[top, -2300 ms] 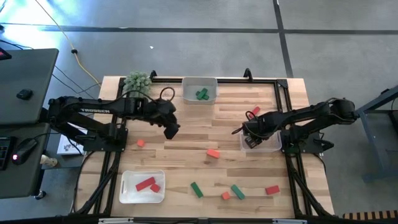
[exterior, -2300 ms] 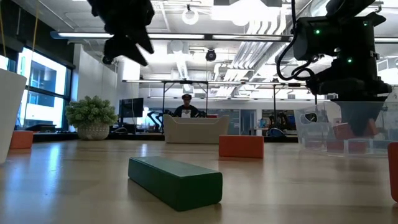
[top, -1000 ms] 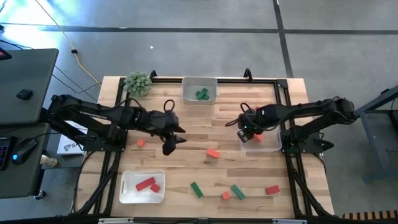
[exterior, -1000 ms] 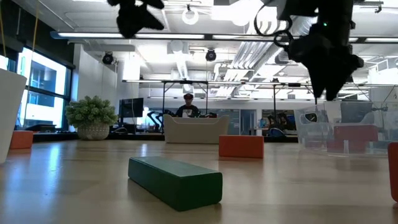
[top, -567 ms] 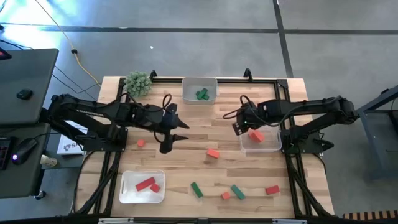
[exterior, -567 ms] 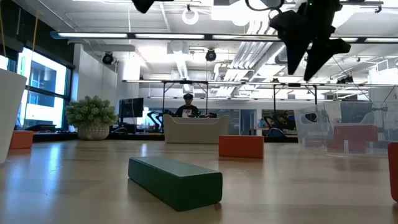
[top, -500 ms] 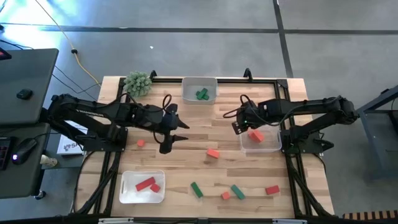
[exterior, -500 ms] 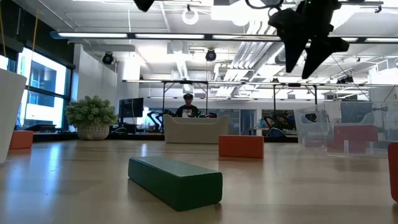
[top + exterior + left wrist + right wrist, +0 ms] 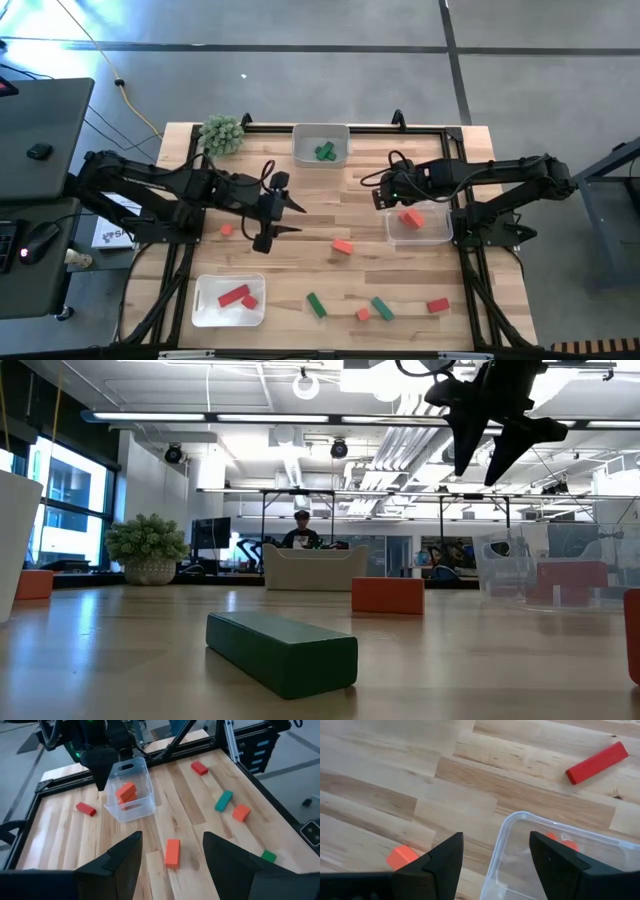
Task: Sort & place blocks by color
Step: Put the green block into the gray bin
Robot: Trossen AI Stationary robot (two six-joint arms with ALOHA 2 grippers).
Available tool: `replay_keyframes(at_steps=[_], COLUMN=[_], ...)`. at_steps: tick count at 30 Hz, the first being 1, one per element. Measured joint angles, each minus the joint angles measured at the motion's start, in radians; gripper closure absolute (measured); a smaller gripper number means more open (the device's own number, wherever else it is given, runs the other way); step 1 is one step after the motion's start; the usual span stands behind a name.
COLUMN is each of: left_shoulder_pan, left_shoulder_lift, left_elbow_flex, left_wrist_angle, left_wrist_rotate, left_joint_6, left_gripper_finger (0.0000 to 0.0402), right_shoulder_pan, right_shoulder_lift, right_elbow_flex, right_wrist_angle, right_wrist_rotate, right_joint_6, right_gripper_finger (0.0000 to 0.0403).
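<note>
I had both claws empty and raised off the table, with their fingers apart. The left claw (image 9: 285, 218) hung over the middle of the table; the right claw (image 9: 380, 194) hung just beside the clear tray (image 9: 440, 238) on the right, at its inner edge.

The piece that I judged next was the orange block (image 9: 343, 246), lying loose on the bare wood between the two arms. From the left claw it lay a short way off toward the right side and a little toward the near edge. In the left wrist view the orange block (image 9: 172, 852) sat almost centred in the gap between the open fingers (image 9: 227, 854), its long axis pointing roughly away from the camera. The left claw looked somewhat nearer than the right, and was already aimed at it, so I would have taken it with the left arm, fingers closing across the short sides.

It was a small flat-sided brick, evenly orange-coral, lying flat and touching nothing. It belonged with the orange pieces (image 9: 126, 793) already in the clear tray.

Other blocks still lay out: a small orange one (image 9: 227, 229) near the left arm and a row of green, orange and red ones along the near edge. The white tray (image 9: 204, 312) held red pieces, the far tray (image 9: 302, 153) green ones.
</note>
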Motion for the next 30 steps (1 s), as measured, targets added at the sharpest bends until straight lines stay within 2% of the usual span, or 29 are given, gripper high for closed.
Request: replay_keyframes(at_steps=[13,23,30], left_shoulder_pan=[-0.130,-0.197,-0.220], left_shoulder_lift=[0.223,0.399,0.494], left_elbow_flex=[0.000,0.000,-0.001], left_wrist_angle=[0.058,0.164,0.220], left_wrist_rotate=[0.026,0.029,0.089], left_joint_6=[0.016,0.122,0.144], left_gripper_finger=[0.0202,0.0202,0.0202], right_shoulder_pan=[0.000,0.000,0.000], right_shoulder_lift=[0.000,0.003,0.004], right_elbow_flex=[0.000,0.000,0.000], right_wrist_angle=[0.010,0.015,0.020], right_wrist_rotate=[0.022,0.023,0.037], right_joint_6=[0.002,0.002,0.002], right_gripper_finger=[0.0187,0.0187,0.0187])
